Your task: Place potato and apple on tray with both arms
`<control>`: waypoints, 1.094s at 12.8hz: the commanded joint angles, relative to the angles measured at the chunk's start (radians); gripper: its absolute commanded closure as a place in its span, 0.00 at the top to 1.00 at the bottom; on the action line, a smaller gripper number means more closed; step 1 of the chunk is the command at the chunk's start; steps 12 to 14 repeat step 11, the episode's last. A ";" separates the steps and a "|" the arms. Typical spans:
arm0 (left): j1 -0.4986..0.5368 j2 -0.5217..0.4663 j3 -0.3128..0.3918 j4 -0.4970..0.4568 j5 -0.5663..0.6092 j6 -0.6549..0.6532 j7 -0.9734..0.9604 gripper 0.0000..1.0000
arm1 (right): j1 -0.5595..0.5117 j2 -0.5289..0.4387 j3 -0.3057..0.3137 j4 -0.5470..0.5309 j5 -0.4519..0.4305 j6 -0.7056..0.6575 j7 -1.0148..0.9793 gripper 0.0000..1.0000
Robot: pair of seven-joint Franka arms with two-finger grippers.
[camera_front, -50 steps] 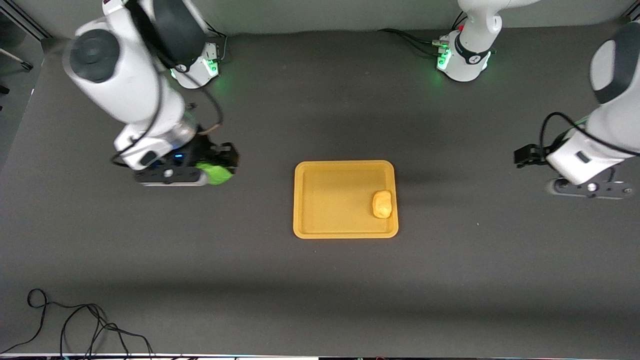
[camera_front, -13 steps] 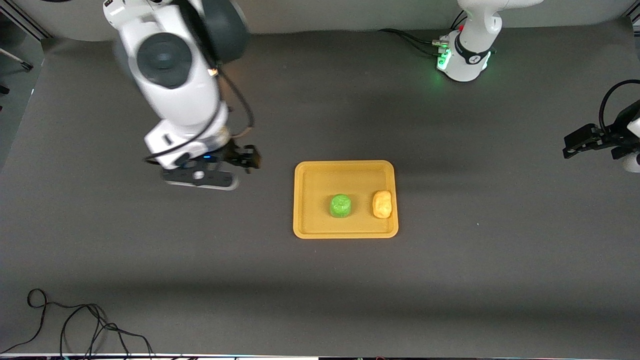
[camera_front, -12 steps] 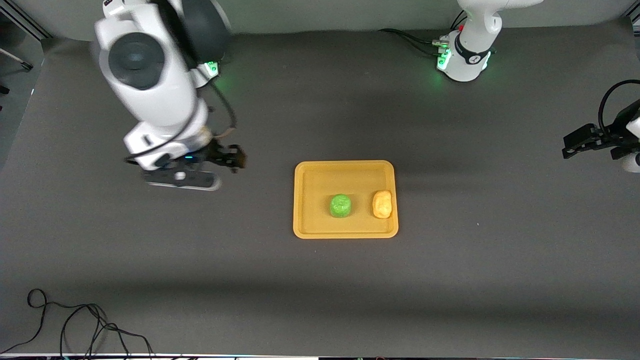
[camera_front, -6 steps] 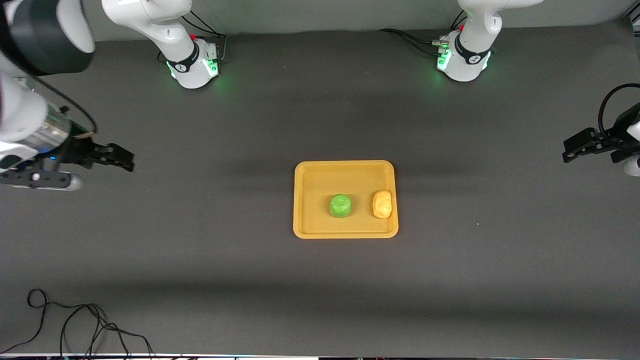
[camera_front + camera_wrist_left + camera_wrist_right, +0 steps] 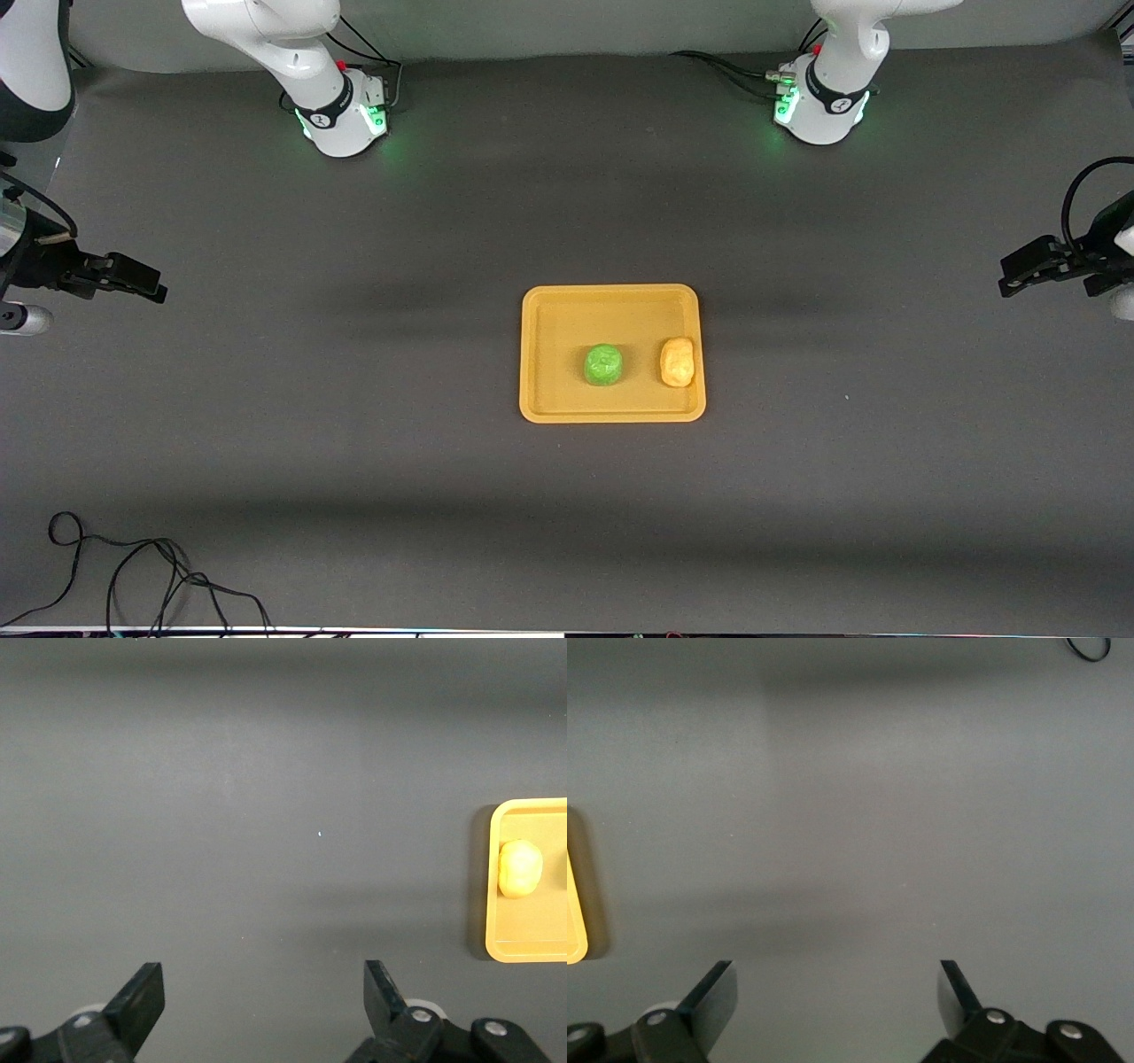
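The yellow-orange tray point(image 5: 549, 310) lies at the middle of the table. The green apple point(image 5: 603, 364) sits in it, and the yellow-tan potato point(image 5: 677, 361) sits beside it toward the left arm's end, by the rim. My right gripper point(image 5: 146, 285) is open and empty over bare table at the right arm's end. My left gripper point(image 5: 1019, 275) is open and empty over bare table at the left arm's end. The left wrist view shows my open left gripper point(image 5: 264, 992), the tray point(image 5: 532, 939) and the potato point(image 5: 520, 868). The right wrist view shows my open right gripper point(image 5: 835, 992) and a sliver of the tray point(image 5: 574, 921).
The two arm bases point(image 5: 341, 120) point(image 5: 819, 106) stand along the edge farthest from the front camera. A loose black cable point(image 5: 133, 576) lies at the nearest corner on the right arm's end.
The apple, earlier held in my right gripper, now lies on the tray. My right arm has drawn back from beside the tray to its end of the table. The left gripper has risen and drawn back a little toward its own end.
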 commanded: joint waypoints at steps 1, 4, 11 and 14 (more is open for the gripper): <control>-0.007 -0.009 0.004 -0.009 -0.004 0.003 -0.012 1.00 | -0.008 -0.016 0.015 0.013 0.019 -0.001 -0.017 1.00; -0.011 -0.008 0.004 -0.009 -0.004 0.006 -0.003 1.00 | -0.002 -0.015 0.016 0.034 0.023 -0.050 -0.010 1.00; -0.035 -0.008 -0.015 -0.010 0.004 0.006 -0.022 1.00 | -0.002 -0.013 0.016 0.034 0.046 -0.053 -0.010 1.00; -0.035 -0.008 -0.015 -0.010 0.004 0.006 -0.022 1.00 | -0.002 -0.013 0.016 0.034 0.046 -0.053 -0.010 1.00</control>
